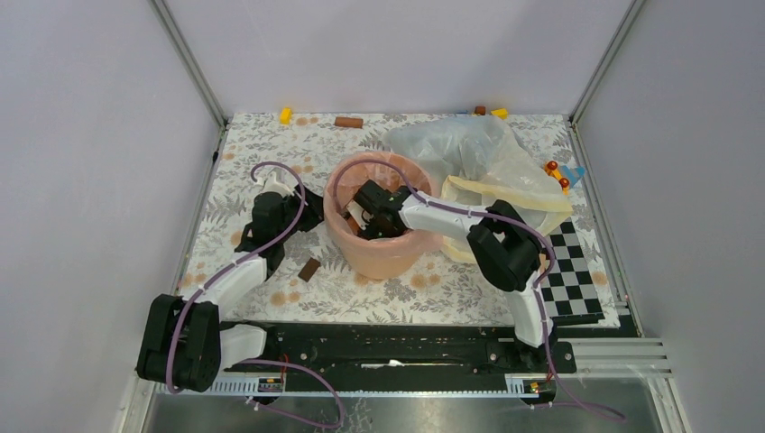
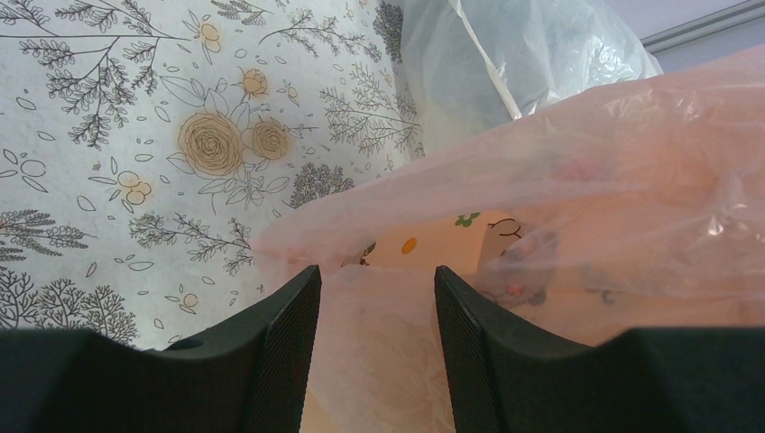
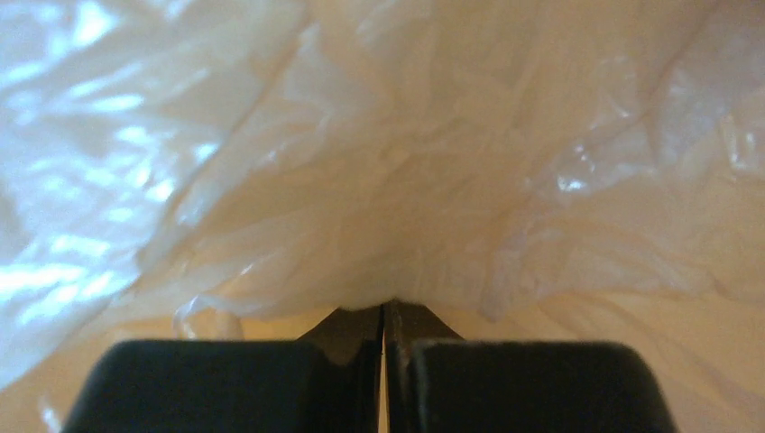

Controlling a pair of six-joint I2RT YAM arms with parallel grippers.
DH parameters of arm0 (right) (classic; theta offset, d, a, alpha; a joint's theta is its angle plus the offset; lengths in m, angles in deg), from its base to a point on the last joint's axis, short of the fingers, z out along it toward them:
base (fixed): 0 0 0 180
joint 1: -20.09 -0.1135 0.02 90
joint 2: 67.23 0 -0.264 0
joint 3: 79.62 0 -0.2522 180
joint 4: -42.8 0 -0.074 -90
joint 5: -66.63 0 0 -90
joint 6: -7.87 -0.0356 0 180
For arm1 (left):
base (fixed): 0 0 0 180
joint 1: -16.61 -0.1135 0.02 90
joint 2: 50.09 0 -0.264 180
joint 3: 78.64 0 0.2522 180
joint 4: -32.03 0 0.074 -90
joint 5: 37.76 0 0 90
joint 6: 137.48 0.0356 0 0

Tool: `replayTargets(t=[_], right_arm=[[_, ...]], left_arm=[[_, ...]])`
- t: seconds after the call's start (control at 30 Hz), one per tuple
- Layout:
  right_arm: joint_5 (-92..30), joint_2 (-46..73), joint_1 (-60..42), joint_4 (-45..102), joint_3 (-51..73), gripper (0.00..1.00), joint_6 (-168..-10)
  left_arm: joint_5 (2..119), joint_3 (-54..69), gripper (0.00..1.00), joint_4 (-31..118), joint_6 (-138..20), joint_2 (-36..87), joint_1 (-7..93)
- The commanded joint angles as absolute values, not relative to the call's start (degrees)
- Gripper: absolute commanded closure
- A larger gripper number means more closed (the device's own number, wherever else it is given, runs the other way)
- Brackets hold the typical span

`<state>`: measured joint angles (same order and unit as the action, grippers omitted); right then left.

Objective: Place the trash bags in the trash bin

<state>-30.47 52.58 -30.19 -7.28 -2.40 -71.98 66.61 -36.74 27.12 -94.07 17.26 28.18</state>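
The peach-orange trash bin (image 1: 379,254) stands mid-table. The thin pink trash bag (image 1: 354,168) is draped over its rim and down inside. My right gripper (image 1: 363,216) reaches into the bin from the right. In the right wrist view it (image 3: 383,307) is shut, with gathered pink plastic (image 3: 406,180) pinched at its tips. My left gripper (image 1: 309,210) is at the bin's left side. In the left wrist view it (image 2: 376,271) is open, with a fold of the pink bag (image 2: 388,343) lying between its fingers (image 2: 289,343). The bin wall (image 2: 442,242) shows through the film.
A clear whitish bag (image 1: 460,144) and a pale yellow bag (image 1: 510,200) lie right of the bin. A brown block (image 1: 309,269) lies in front of the bin on the left. Small toys (image 1: 348,122) line the back edge. A checkerboard (image 1: 573,271) is at the near right.
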Motion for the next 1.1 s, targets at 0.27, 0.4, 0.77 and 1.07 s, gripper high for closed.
replayTargets(t=[0.27,0.4,0.77,1.07], right_arm=[[-26.80,43.43,-29.83,-6.52,-4.58,0.98,-75.29],[-25.81,42.95,-29.83,-6.91,-5.37,0.98,-75.66],[-16.71,36.28,-29.70,-7.36,-11.05,1.00,-77.11],[-21.91,34.52,-29.67,-9.76,-10.47,0.93,-76.11]], left_arm=[[69.21,-35.26,0.48,21.99,-94.50,20.29,29.56],[68.95,-35.26,0.47,22.02,-94.35,20.10,29.87],[66.51,-35.33,0.46,24.86,-92.88,16.97,29.96],[64.41,-34.48,0.44,29.33,-91.35,13.22,29.97]])
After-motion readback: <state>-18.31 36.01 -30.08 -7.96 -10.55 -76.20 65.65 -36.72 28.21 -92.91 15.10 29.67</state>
